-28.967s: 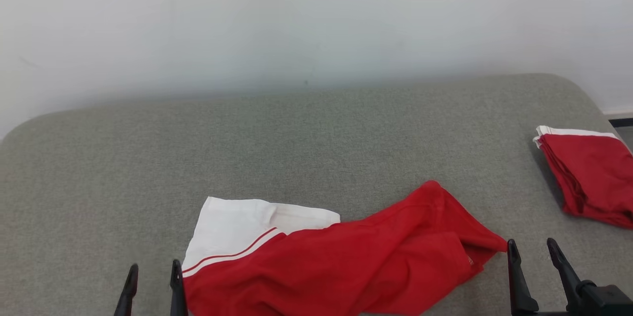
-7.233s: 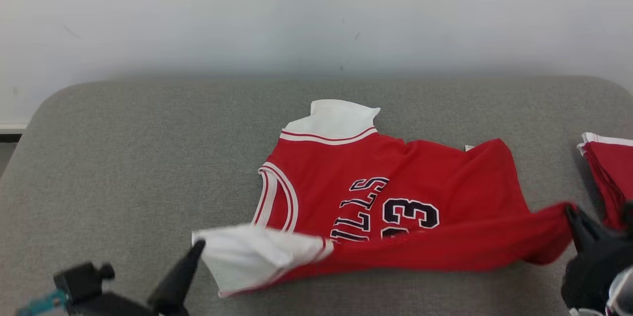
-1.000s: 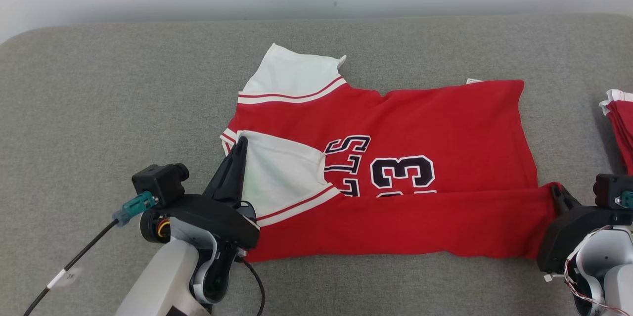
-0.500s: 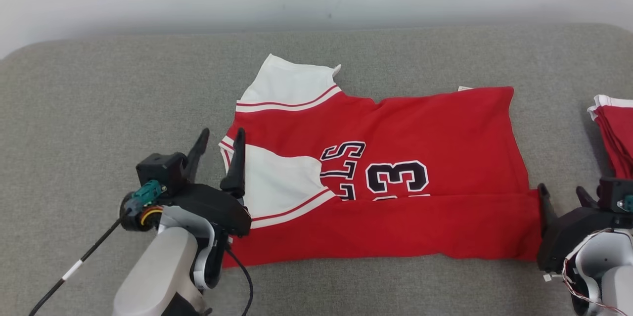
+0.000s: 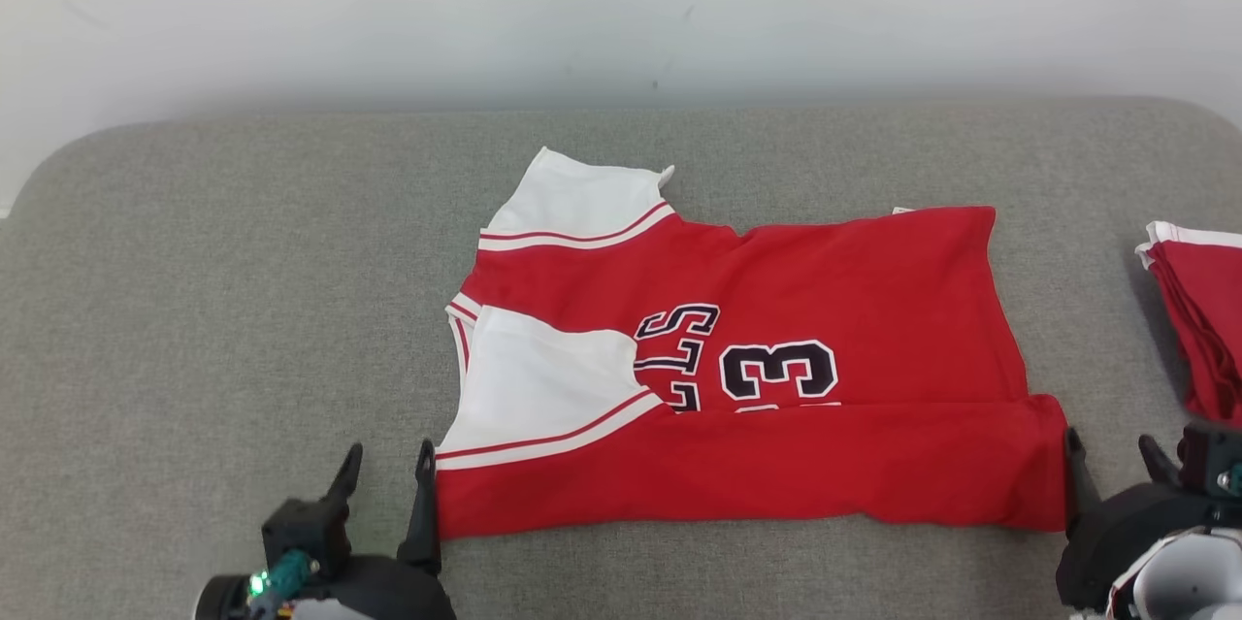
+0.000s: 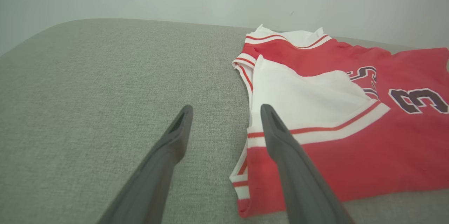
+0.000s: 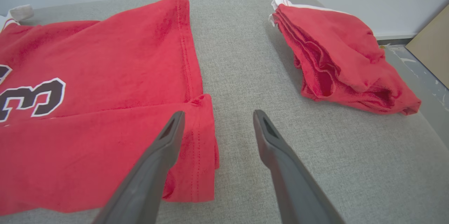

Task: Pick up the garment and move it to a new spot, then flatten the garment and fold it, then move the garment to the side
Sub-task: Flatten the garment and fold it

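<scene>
A red jersey (image 5: 825, 310) with white shoulders and dark lettering lies flat on the grey cushion (image 5: 243, 290). Its near long edge is folded over the body, partly covering the number. My left gripper (image 5: 386, 462) stands open just off the jersey's near left corner, holding nothing; in the left wrist view the left gripper (image 6: 226, 110) has the white shoulder panel (image 6: 301, 90) right of its fingers. My right gripper (image 5: 1109, 451) is open beside the near right corner. In the right wrist view the right gripper (image 7: 216, 116) sits next to the folded hem (image 7: 200, 129).
A second red garment (image 5: 1198, 310), folded, lies at the cushion's right edge, also seen as the folded garment (image 7: 336, 59) in the right wrist view. A pale wall (image 5: 621, 9) stands behind the cushion. Bare cushion spreads to the left and far side.
Both grippers have let go of the folded edge, opened and drawn back toward me. The head camera has tilted up, so the jersey sits lower in the picture.
</scene>
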Tool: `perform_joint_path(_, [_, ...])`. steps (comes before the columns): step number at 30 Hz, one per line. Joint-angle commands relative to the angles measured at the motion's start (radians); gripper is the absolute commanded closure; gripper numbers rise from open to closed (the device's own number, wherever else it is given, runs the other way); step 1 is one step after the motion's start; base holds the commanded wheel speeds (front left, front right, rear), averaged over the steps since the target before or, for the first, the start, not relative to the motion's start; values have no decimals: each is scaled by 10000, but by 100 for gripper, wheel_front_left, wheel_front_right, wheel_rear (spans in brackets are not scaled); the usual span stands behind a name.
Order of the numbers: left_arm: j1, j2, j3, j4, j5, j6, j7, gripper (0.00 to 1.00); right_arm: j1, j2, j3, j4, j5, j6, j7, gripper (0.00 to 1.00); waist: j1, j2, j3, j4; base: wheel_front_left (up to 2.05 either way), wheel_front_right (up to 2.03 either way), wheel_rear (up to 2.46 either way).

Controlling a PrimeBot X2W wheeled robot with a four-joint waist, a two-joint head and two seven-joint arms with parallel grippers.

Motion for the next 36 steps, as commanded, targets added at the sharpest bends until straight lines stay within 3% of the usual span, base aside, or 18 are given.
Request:
perform_joint_path(1, [221, -59, 30, -64, 116, 70, -22, 0, 205, 60, -18, -1, 27, -29, 13, 0, 1, 0, -50, 0, 0, 0, 0])
perform_joint_path(17, [-160, -392, -451, 1192, 300, 321, 284, 0, -435, 187, -13, 1722, -732, -29, 31, 0, 1, 0, 324, -15, 0, 0, 0])
perform_joint_path(23, [-481, -441, -551, 1490, 203, 157, 612, 0, -822, 147, 131, 2347, -454, -29, 344, 0, 1, 0, 426, 38, 0, 0, 0])
perform_joint_path(24, [-535, -462, -626, 1550, 185, 92, 742, 7, -880, 84, 204, 2431, -385, -29, 403, 0, 1, 0, 452, 52, 0, 0, 0])
perform_joint_path(25, [-580, -477, -667, 1591, 164, 26, 839, 51, -936, 46, 241, 2503, -314, -29, 423, 0, 1, 0, 472, 63, 0, 0, 0])
perform_joint_path(26, [-620, -489, -705, 1627, 137, -25, 922, 80, -982, 26, 279, 2567, -247, -29, 443, 52, 1, 0, 489, 72, 0, 0, 0])
perform_joint_path(27, [-651, -501, -760, 1664, 125, -97, 1006, 100, -1010, -6, 305, 2617, -197, -29, 440, 66, 1, 0, 507, 80, 0, 0, 0])
perform_joint_path(28, [-673, -522, -813, 1694, 105, -138, 1081, 100, -1043, -41, 326, 2668, -163, -29, 432, 96, 1, 0, 520, 89, 0, 0, 0])
perform_joint_path(29, [-691, -537, -839, 1713, 82, -190, 1121, 100, -1082, -86, 345, 2714, -119, -29, 409, 100, 1, 0, 529, 98, 0, 0, 0])
perform_joint_path(36, [-608, -537, -905, 1688, -87, -374, 1136, 100, -1023, -206, 273, 2644, 32, -29, 163, 100, 1, 0, 426, 128, 0, 0, 0])
